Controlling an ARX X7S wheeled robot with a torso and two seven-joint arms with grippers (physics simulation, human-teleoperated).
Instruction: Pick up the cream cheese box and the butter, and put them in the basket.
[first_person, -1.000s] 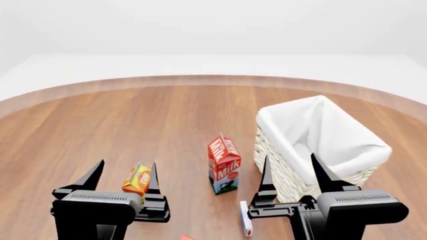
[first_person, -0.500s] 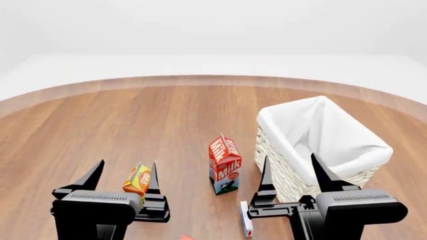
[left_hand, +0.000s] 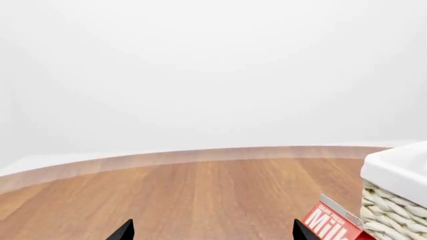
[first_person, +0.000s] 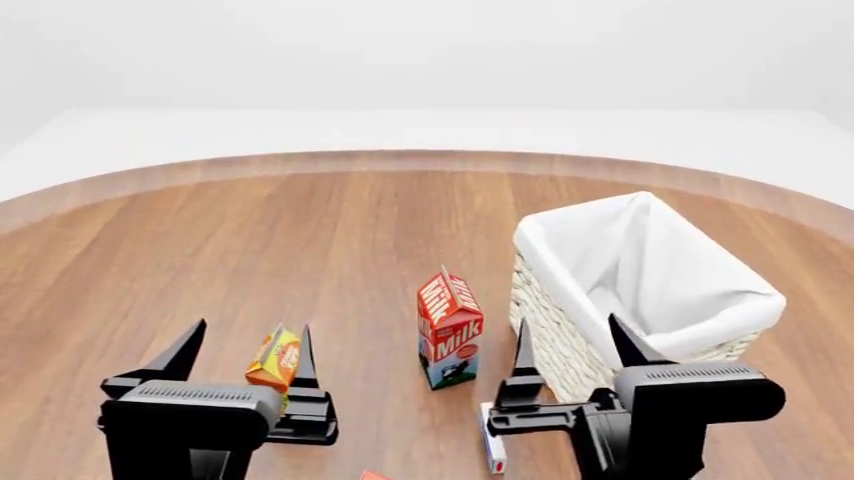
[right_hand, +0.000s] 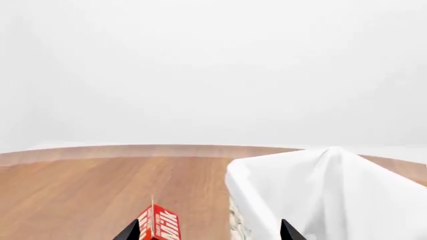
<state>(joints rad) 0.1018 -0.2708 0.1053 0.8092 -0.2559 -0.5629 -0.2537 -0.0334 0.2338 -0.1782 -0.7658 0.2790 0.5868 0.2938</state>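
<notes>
The cream cheese box lies flat on the wooden floor, a small white slab just left of my right gripper's body. Only a red corner of the butter shows at the head view's bottom edge. The basket, white wicker with a cloth liner, stands at the right. My right gripper is open in front of the basket's near corner, holding nothing. My left gripper is open too, with an orange juice carton beyond its fingers.
A red-and-white milk carton stands upright between the two grippers, just left of the basket. The round wooden floor stretches away to a pale curved edge at the back.
My right gripper has shifted a little to the left, nearer the milk carton and the cream cheese box. The left arm and the objects have not moved.
</notes>
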